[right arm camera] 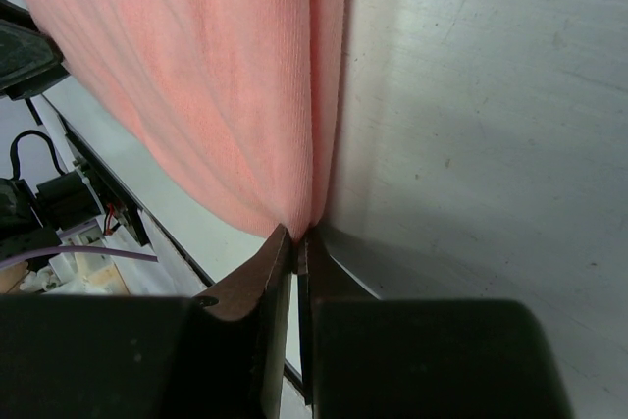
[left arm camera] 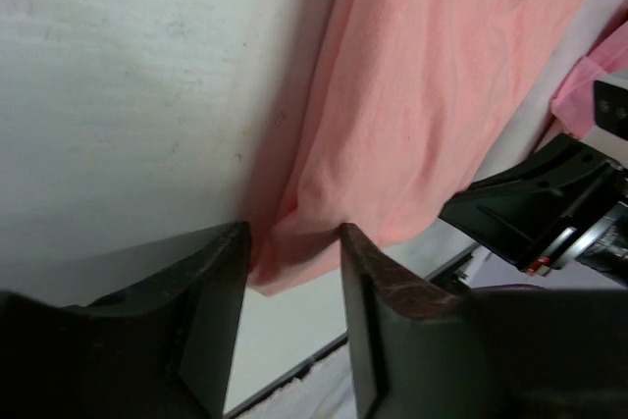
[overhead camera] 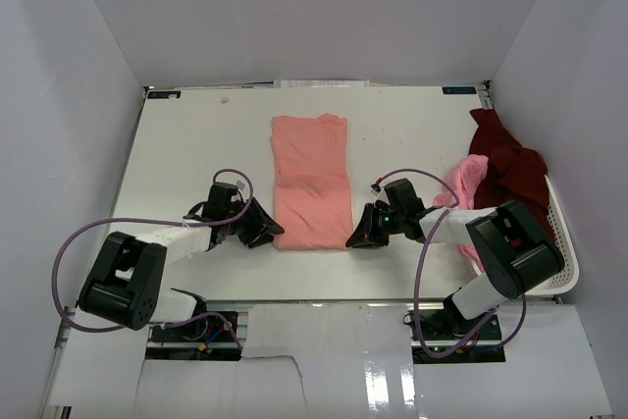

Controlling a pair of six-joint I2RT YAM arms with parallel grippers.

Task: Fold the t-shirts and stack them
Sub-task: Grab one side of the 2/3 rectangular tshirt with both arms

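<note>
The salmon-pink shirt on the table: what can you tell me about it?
The salmon-pink t-shirt is soft, plain cloth, folded into a long narrow strip lying flat on the white table, with a crease across its middle. The right gripper is shut on its near right corner; the open left gripper straddles its near left corner.

Both arms extend low, wrists turned inward. Left gripper (overhead camera: 271, 233): jaws apart. Right gripper (overhead camera: 354, 239): jaws closed on shirt (overhead camera: 312, 183) corner.
</note>
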